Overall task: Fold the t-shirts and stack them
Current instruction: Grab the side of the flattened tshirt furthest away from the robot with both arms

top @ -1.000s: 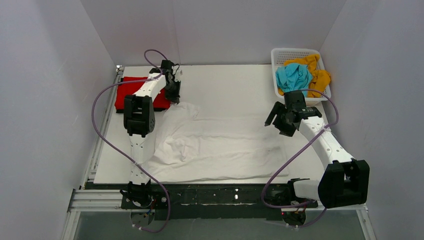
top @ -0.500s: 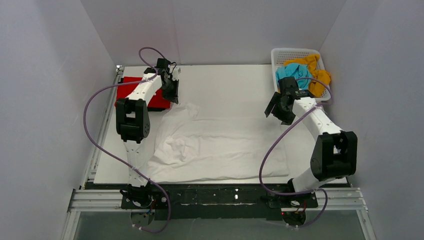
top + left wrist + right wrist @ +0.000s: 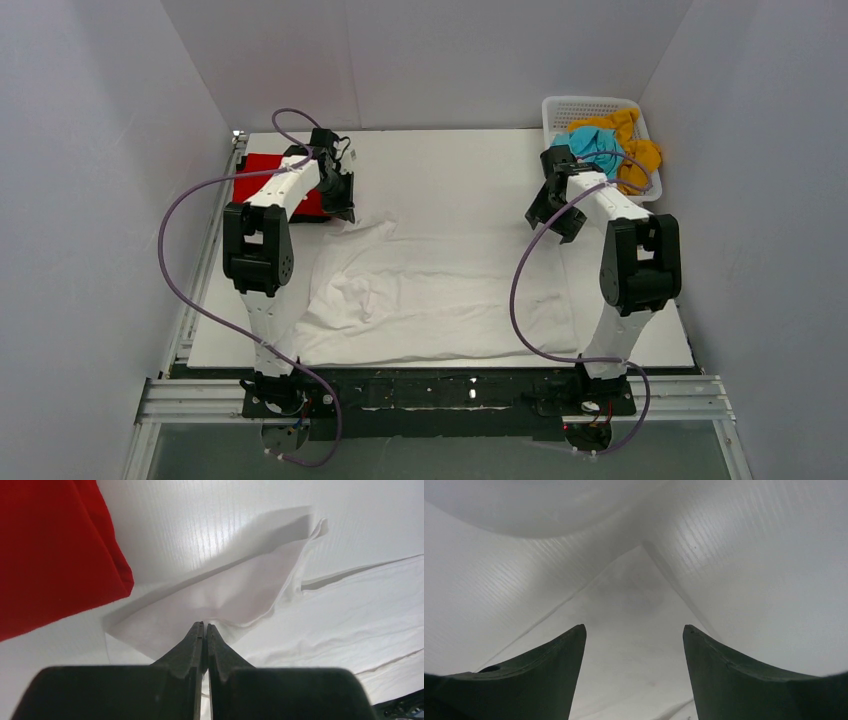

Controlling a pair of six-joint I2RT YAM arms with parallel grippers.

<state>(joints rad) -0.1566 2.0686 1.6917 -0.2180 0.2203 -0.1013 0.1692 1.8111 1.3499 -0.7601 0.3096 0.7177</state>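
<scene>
Left wrist view: left end effector [image 3: 202, 626] pinching white t-shirt [image 3: 215, 595] corner, fingers pressed together. Shirt lying spread on bench [image 3: 450, 165], near folded red t-shirt [image 3: 260, 172]. Right end effector [image 3: 634, 628] hanging spread, empty. Guessing fold starting; next, right needing matching grip.

Both arms stretch forward, left arm [image 3: 290, 180] with jaws pinched shut, right arm [image 3: 595, 200] with jaws spread wide.
</scene>
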